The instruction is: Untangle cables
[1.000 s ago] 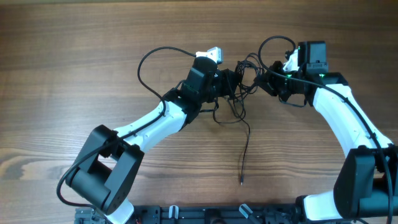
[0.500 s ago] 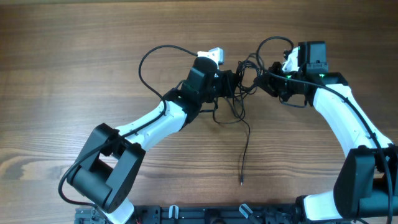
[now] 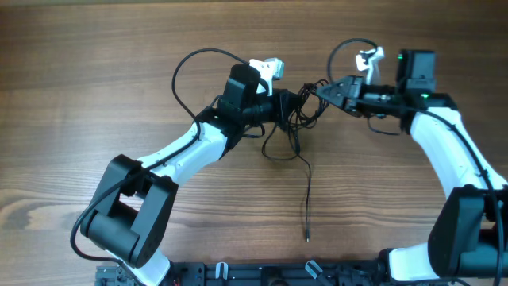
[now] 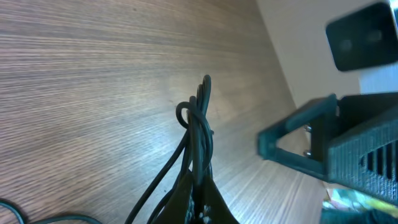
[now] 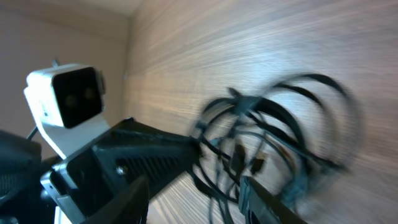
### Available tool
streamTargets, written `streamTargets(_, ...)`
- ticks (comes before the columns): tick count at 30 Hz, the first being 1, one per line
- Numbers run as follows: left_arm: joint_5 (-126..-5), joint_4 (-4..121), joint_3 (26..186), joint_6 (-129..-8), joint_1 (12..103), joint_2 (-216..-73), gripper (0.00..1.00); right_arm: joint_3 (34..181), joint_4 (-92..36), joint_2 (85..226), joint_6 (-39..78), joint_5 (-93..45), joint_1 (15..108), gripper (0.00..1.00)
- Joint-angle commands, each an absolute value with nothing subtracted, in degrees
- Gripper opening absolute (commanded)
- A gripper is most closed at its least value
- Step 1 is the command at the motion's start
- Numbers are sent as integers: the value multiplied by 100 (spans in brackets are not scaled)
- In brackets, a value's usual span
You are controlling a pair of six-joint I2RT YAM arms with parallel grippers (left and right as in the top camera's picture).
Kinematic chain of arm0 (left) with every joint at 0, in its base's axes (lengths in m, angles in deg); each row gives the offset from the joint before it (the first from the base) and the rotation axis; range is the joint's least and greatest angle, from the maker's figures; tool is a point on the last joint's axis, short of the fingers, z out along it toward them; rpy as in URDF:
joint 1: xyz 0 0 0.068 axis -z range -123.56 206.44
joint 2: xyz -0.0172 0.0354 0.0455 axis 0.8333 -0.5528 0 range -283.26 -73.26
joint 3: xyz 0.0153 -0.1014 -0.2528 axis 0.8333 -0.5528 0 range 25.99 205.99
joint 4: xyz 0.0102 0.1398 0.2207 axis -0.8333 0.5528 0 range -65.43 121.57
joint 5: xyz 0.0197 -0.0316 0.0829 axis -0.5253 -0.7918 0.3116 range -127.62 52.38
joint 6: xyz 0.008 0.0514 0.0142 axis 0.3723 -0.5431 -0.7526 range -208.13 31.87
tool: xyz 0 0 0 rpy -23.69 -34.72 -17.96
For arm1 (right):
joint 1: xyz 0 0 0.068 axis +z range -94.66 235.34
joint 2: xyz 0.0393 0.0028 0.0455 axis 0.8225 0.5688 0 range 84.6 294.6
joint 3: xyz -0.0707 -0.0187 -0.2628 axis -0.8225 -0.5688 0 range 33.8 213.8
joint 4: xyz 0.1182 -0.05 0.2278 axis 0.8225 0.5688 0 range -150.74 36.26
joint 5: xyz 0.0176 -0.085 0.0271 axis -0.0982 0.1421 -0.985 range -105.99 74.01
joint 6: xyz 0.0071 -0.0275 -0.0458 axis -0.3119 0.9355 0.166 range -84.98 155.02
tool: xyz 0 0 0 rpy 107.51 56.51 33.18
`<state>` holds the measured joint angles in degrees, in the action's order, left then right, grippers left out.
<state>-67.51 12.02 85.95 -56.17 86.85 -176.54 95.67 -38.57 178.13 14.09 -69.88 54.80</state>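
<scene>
Thin black knotted cables (image 3: pixel 302 105): centre of brown wooden table (image 3: pixel 95 63). Left gripper (image 3: pixel 286 107): clamped on that bundle. Right gripper (image 3: pixel 325 90): jaws newly parted, strand released, drawn back. You likely need a fresh grasp.

- cables (image 3: pixel 290 119): black throughout
- table (image 3: pixel 95 71): mid-brown wood, darker grain streaks running lengthwise
- left arm (image 3: pixel 184 151): white links, black joints
- right arm (image 3: pixel 448 147): same white/black scheme, small green light (image 3: pixel 423 96) lit on it
- left wrist camera (image 3: pixel 268 68): white housing
- right wrist camera (image 3: pixel 367 57): white too
</scene>
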Motion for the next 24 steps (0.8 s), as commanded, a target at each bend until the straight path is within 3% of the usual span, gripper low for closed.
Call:
streamTargets(1, -7042, 1151, 8632, -5835, 8707, -17536, 4, 9556, -4040, 17706, 917, -6315, 5808, 46)
streamTargets(7, -7044, 1153, 8632, -5831, 8707, -17536, 4, 9545, -3702, 17711, 438, -5202, 6064, 44)
streamTargets(24, -7088, 1086, 8632, -5767, 8701, -17536, 4, 9516, -4029, 17977, 528, -5598, 6249, 43)
